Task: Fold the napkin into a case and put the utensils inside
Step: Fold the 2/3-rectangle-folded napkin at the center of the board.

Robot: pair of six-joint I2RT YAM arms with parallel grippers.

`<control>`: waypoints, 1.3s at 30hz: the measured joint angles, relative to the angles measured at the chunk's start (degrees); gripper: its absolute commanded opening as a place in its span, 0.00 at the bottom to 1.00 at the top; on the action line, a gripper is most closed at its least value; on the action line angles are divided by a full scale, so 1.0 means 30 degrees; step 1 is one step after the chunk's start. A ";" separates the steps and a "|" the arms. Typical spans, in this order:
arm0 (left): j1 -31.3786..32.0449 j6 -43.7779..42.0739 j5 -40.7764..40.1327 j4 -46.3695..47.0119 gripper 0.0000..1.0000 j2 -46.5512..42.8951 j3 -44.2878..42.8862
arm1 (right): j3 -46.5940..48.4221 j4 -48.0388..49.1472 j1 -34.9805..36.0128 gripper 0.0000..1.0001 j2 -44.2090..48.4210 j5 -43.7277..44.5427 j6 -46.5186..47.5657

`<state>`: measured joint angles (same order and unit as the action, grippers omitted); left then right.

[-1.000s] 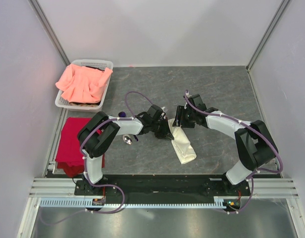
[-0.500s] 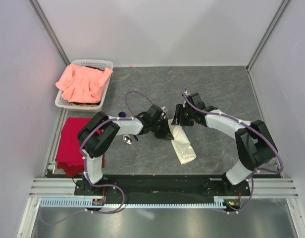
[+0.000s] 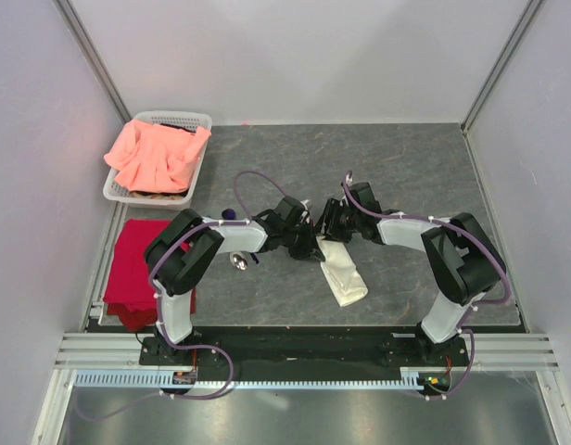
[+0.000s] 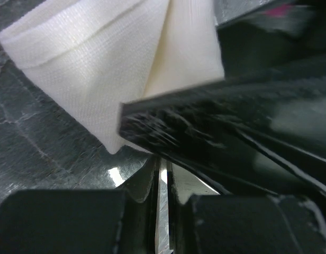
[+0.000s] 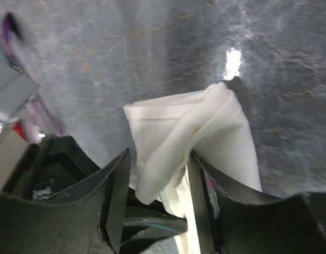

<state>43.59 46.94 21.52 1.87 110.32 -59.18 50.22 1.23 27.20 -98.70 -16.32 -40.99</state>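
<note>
The napkin was already folded into the case, a narrow cream pouch lying near the middle of the surface, its length running from 11 o'clock to 5 o'clock. Both claws met at its 11 o'clock end, so the step in hand looked like opening the mouth for loading.

The right claw stood about half wide. In its wrist view, the right claw straddled a raised fold of the case. Whether it clamped that fold could not be told.

The left claw sat at 9 o'clock of the mouth. It was drawn nearly together in its wrist view, with only a bright sliver between the fingers, just below a corner of the case. Nothing could be seen gripped in it.

The spoon lay outside on the surface, at 9 o'clock of the case, under the left arm. The second utensil could not be picked out.

The next move probably called for one claw to hold the top layer up while the other fetched the spoon.
</note>
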 measured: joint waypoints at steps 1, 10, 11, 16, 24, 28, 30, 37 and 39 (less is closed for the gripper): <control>-0.0007 0.0007 -0.0022 0.0007 0.02 -0.0058 0.0080 | -0.0219 0.0634 -0.0095 0.60 -0.0168 -0.0350 -0.0401; -0.0022 0.0007 -0.0219 0.0248 0.02 -0.0539 0.0729 | -0.0976 0.1982 -0.0503 0.75 0.0342 -0.1574 -0.1464; -0.0022 0.0007 -0.0211 0.0248 0.02 -0.0539 0.0729 | -0.0976 0.1647 -0.0539 0.78 0.0656 -0.1545 -0.1384; -0.0022 0.0007 -0.0168 0.0364 0.02 -0.0539 0.0780 | -0.1253 -0.0874 -0.0954 0.85 0.3679 -0.1064 -0.0299; -0.0022 0.0022 -0.0146 0.0605 0.02 -0.0546 0.0903 | -0.4444 -0.2769 -0.0852 0.73 0.8036 -0.1632 0.0423; -0.0022 0.0029 -0.0095 0.0852 0.02 -0.0546 0.1005 | -0.6309 -0.3235 -0.0670 0.54 0.9267 -0.1931 0.0277; -0.0022 0.0036 -0.0080 0.1005 0.02 -0.0546 0.1086 | -0.7009 -0.3147 -0.0517 0.45 0.9806 -0.2062 0.0117; 0.0015 0.0051 -0.0175 0.1297 0.02 -0.0692 0.1333 | -0.9712 -0.1093 0.0291 0.40 1.0761 -0.2747 -0.1326; 0.0029 0.0051 -0.0175 0.1304 0.02 -0.0729 0.1392 | -1.0418 -0.0590 0.0423 0.40 1.0892 -0.2747 -0.1654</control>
<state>43.68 47.09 20.99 5.78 108.14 -55.00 18.96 -0.54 28.47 -66.02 -24.56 -45.95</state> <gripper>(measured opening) 0.098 0.403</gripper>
